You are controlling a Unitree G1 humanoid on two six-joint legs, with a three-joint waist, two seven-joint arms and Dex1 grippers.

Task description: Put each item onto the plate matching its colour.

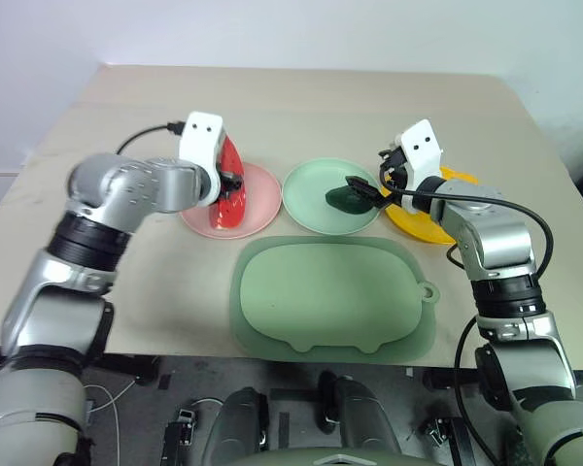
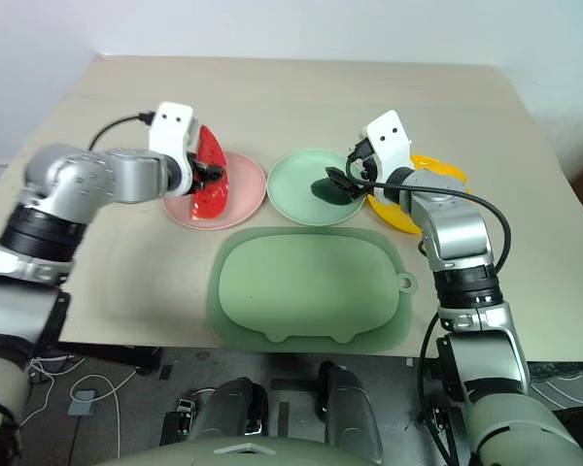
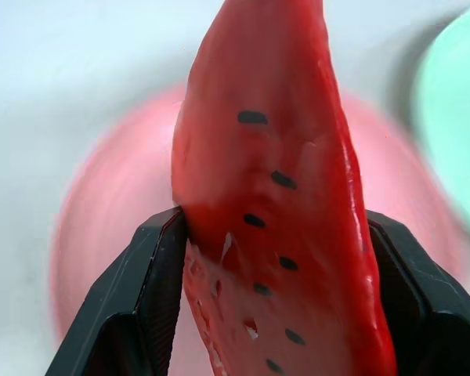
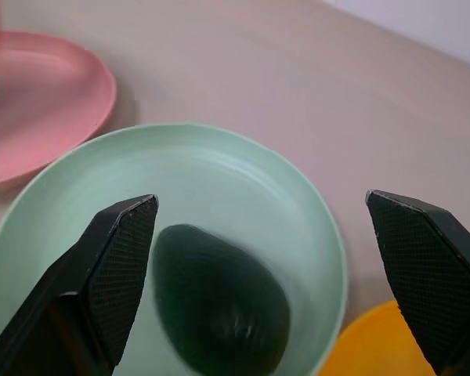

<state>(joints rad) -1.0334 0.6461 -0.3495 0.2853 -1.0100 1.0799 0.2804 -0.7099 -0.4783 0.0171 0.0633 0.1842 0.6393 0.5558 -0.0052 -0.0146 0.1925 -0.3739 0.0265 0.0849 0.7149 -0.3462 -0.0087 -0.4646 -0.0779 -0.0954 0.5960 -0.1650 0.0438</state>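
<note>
i see my left gripper point(image 1: 231, 182) clamped on the red wedge-shaped toy watermelon slice point(image 1: 232, 184), one black finger on each broad side of it in the left wrist view. the slice stands on end, seeds showing, over the round shallow pink plastic plate point(image 1: 262, 193); from the head views i cannot tell whether its lower tip touches the plate or hangs just above it.

my right gripper point(image 1: 371, 191) has its two fingers wide apart, holding nothing. it hovers over the near right part of the round pale mint green plastic plate point(image 1: 311, 189), and the right wrist view looks at a slant between the fingers at the dark green oval toy avocado point(image 4: 219, 305). the avocado lies inside that green plate, towards its right side, free of the fingers.

the three plates sit in a row on the light wooden table point(image 1: 301, 102): pink on my left, mint green in the middle, and the bright yellow round plastic plate point(image 1: 418, 225) on my right, largely covered by my right arm. i cannot make out what lies on the yellow plate. the large green pig-shaped mat point(image 1: 330, 296) lies flat on the table, just in front of the plates, nearer to me.
</note>
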